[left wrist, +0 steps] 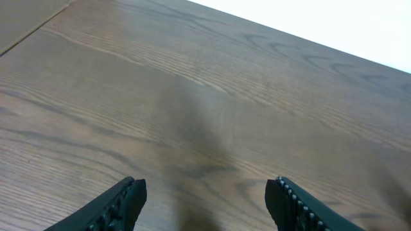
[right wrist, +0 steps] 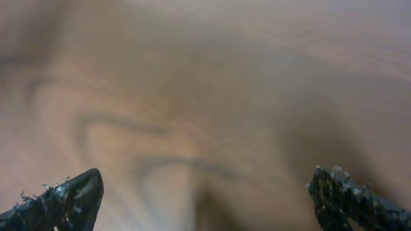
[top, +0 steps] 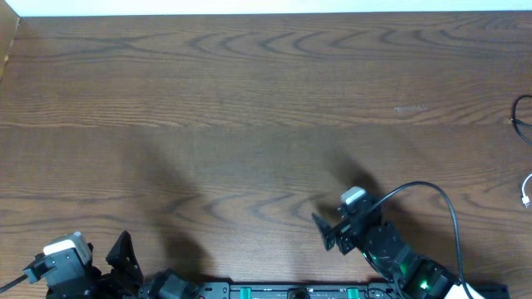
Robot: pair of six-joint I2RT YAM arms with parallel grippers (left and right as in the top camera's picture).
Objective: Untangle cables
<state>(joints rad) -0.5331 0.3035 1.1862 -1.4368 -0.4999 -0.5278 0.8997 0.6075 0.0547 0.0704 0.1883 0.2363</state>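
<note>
The thin black flexible cable (top: 515,115) is lying at the right edge of the overhead frame. The thin white cable with a small plug (top: 525,196) is lying lower on the same edge. Both are running out of the picture, so I cannot tell how they are crossing. The left fingers (left wrist: 125,204) are standing part open and the right fingers (right wrist: 67,197) wide open, holding nothing, over the brown wooden surface (top: 249,100), well apart from the cables. I am judging the cables to be light, soft and limp, sliding easily. Pinching a free stretch near a plug is looking safest.
</note>
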